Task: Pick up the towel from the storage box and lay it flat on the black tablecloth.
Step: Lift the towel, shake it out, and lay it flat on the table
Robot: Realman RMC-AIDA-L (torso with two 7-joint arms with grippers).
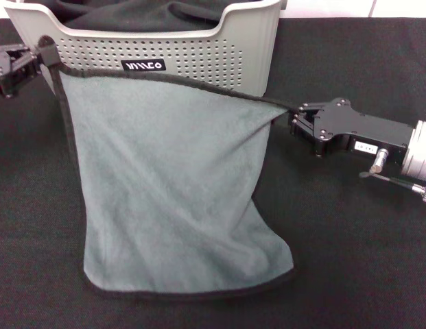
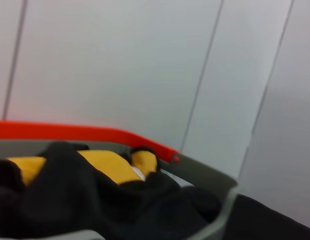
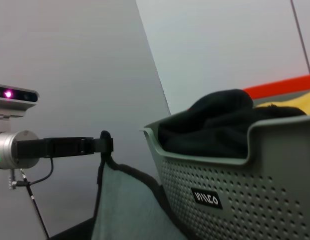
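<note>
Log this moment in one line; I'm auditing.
towel: out of storage box | left end effector, right end effector: gripping corners | bottom on black tablecloth

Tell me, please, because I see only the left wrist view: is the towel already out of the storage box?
Observer: Yes. The towel is outside the storage box, stretched between both grippers.
Operator: Which corners are held?
Observer: The left gripper pinches one top corner, the right gripper the other.
Operator: Does it reach the black tablecloth?
Observer: Its lower edge seems to lie on the black tablecloth; the top edge is raised.
</note>
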